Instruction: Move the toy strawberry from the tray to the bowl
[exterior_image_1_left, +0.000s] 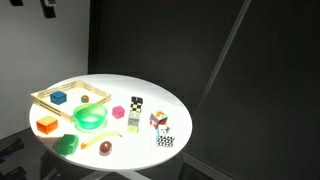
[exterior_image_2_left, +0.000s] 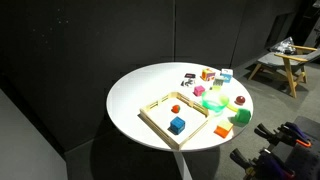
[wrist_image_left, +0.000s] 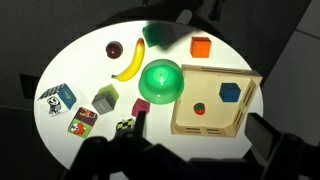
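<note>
While the claw (wrist_image_left: 180, 152) hangs high over a round white desk (wrist_image_left: 60, 70) in the wrist view, its two dark, blurred prongs show along the near edge of the picture. They stand well apart and nothing is held between them. Just beyond them, to the right, lies the tray (wrist_image_left: 178, 100), shallow and rectangular with a pale wooden rim. The toy strawberry (wrist_image_left: 199, 108) sits inside it, a tiny red rounded piece on the tray floor towards the near left. A blue cube (wrist_image_left: 230, 93) sits apart from it, further right and further away. Both exterior views show the same pair in the tray, the strawberry (exterior_image_1_left: 85, 98) (exterior_image_2_left: 176, 108) clear of the rim and clear of the cube. To the left of the tray, close beside its edge, stands the bright green bowl (wrist_image_left: 160, 82), round, open-topped and apparently empty. Left again are several small patterned cubes (wrist_image_left: 57, 97). Farther off lie a yellow banana (wrist_image_left: 128, 62), a dark red ball (wrist_image_left: 113, 48), an orange block (wrist_image_left: 201, 46) and a green block (wrist_image_left: 158, 33). The strawberry is probably light, hard and smooth, so it could roll or squirt out of a loose pinch. The safest hold looks to be from straight above, closing across its widest middle, with the prongs kept clear of the rim.
</note>
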